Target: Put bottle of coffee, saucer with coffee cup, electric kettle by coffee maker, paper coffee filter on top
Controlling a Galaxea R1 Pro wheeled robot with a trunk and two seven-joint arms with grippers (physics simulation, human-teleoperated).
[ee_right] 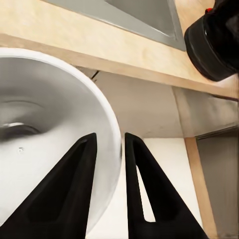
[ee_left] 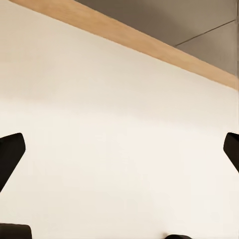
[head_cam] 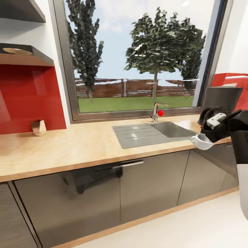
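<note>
My right gripper (head_cam: 207, 135) is shut on the rim of the white coffee cup (head_cam: 202, 141), holding it in the air just off the front edge of the kitchen countertop (head_cam: 69, 148), right of the sink. In the right wrist view one finger (ee_right: 74, 189) sits inside the coffee cup (ee_right: 45, 129) and the other outside. The dark grey coffee maker (head_cam: 220, 100) stands at the counter's right end, partly hidden by my arm; the black electric kettle in front of it shows a red spot. A small tan piece (head_cam: 38, 127), possibly the paper coffee filter, stands by the red backsplash. My left gripper (ee_left: 119, 154) hangs open over pale floor.
A steel sink (head_cam: 155, 132) with a tap (head_cam: 156, 112) is set in the counter under a big window. Glossy dark cabinets (head_cam: 120, 193) run below. Wall shelves (head_cam: 24, 55) hang at upper left. White floor (head_cam: 179, 227) lies in front.
</note>
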